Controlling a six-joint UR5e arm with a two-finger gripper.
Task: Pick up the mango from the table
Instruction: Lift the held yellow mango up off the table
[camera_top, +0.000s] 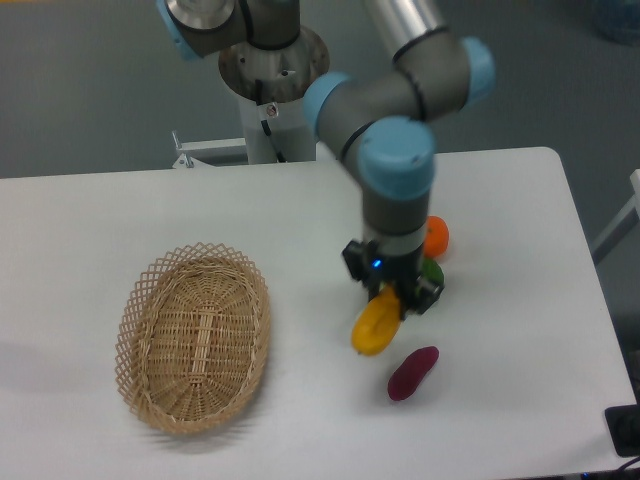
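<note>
The fingers (408, 297) of the gripper (392, 297) are pinched on the upper end of the mango (375, 322), one black pad on each side of it, so the fruit hangs slanting down and to the left from between them, most of its yellow-orange length below the fingertips. The mango looks clear of the table (500, 250), though the single view does not show the gap under it plainly.

The table is a wide white top with rounded corners. Above it the arm bends over from its base at the back, its grey links and light blue joint caps ending at the wrist directly over the gripper. At the left stands an oval wicker basket (195, 335), well apart from the mango. Behind the wrist a green leafy vegetable (432, 270) shows only as a small patch, the rest hidden by the arm. Lower right of the mango, near it but not touching, lies a dark purple tuber (412, 372). The round tangerine (437, 237) sits at the back, partly covered by the wrist.
</note>
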